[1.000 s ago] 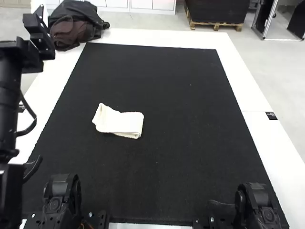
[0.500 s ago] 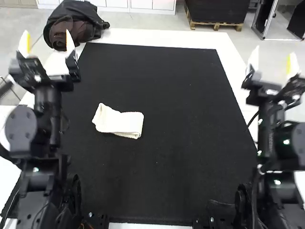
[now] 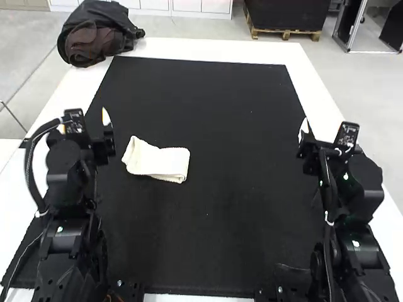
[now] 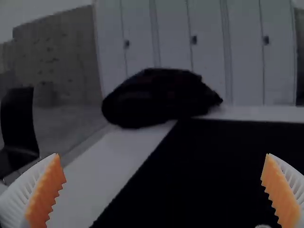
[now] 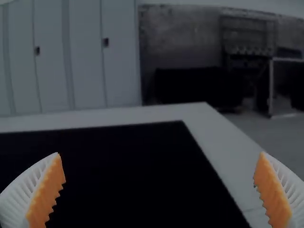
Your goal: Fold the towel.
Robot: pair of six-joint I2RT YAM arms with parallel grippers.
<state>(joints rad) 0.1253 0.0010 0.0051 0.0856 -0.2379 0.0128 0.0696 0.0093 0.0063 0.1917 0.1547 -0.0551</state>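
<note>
A: Start close in. Fingers first.

B: Left gripper [image 4: 163, 154]: spread wide, nothing pinched. Right gripper [image 5: 160, 153]: likewise spread wide, likewise without cloth. Left arm [image 3: 66, 214] and right arm [image 3: 352, 207] on opposite sides of the black mat [image 3: 227, 220].

A: Next out. The towel?

B: Cream towel [image 3: 157, 162], flat on the mat, between the arms, nearer the left one. Not held at all.

A: How far along, then?

B: Well along, by judgement. Already a short, compact band rather than a spread sheet. Turned over on itself, most plainly toward the left end. Number of layers: cannot tell.

A: Neat?

B: Not quite. Left end skewed, cocked at an angle to the straighter right part. Edges out of line there, with a slight dip along the upper side.

A: Left to do?

B: Possibly nothing, if judged only by "folded". Possibly one squaring of the left end, or a further fold if wanted smaller. Finished or merely part-way: impossible to settle from cloth alone. For any more work, a light pinch at the left corner, with care against dragging the layers loose.

A: Farthest out?

B: White table [image 3: 214, 47] beyond the mat. Dark bundle [image 3: 97, 31] at the far left corner, well apart from the towel. No part in the folding, presumably.
</note>
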